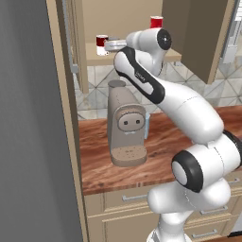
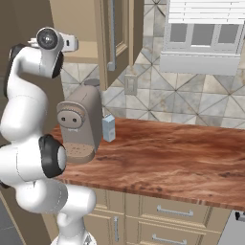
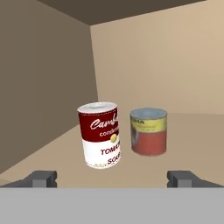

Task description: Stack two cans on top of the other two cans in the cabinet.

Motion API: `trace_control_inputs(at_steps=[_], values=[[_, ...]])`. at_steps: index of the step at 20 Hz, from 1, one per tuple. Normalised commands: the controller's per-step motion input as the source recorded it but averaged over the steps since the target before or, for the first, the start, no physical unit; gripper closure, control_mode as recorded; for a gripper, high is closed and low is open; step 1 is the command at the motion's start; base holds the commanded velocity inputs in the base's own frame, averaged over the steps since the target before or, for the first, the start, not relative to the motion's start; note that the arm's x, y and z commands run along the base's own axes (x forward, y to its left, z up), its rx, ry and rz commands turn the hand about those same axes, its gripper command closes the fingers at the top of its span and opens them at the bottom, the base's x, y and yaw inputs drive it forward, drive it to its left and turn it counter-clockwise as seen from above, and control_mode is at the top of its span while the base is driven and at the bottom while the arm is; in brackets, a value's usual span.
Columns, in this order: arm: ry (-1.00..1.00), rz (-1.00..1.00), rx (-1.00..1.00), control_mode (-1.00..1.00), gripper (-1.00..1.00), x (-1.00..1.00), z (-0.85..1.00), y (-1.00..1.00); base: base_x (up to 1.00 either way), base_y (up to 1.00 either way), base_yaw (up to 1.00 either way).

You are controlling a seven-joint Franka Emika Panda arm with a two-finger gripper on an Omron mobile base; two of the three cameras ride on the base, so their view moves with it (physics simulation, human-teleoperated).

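Note:
The dark red can with a white lower band (image 3: 99,135) stands upright on the cabinet shelf (image 3: 192,144), just ahead and slightly left of my gripper (image 3: 112,179). The gripper is open, its fingertips (image 3: 41,178) wide apart with nothing between them. Behind and to the right of that can is the greyish tin with the yellow-and-red label (image 3: 148,131). From the left base the same dark red can (image 1: 102,45) sits on the shelf (image 1: 94,59) beside my hand. The bright red can (image 1: 156,21) shows higher up, its base hidden by my arm. The tin with the yellow upper band is hidden.
A tan coffee machine (image 1: 125,123) stands on the wooden counter (image 2: 182,153) below the cabinet, a small blue carton (image 2: 108,128) beside it. The open cabinet door (image 1: 198,33) hangs to the right. A dark tall panel (image 1: 28,118) walls the left; drawer fronts run under the counter.

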Motion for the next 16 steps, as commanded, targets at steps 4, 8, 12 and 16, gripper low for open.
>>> trace_control_inputs(at_steps=[4, 8, 12, 16], values=[[-0.05, 0.0, -0.04, -1.0, -1.0, 0.0, 0.0, 0.17, 0.0, 0.0, 0.0], [-0.09, 0.0, -0.05, -1.0, -1.0, 0.0, 0.0, 0.2, 0.0, 0.0, 0.0], [-0.06, -0.01, -0.04, -1.0, -1.0, 0.03, -0.03, 0.11, 0.0, 0.0, 0.0], [0.0, -0.04, -0.01, -1.0, -1.0, 0.14, -0.1, 0.0, 0.0, 0.0, 0.0]])
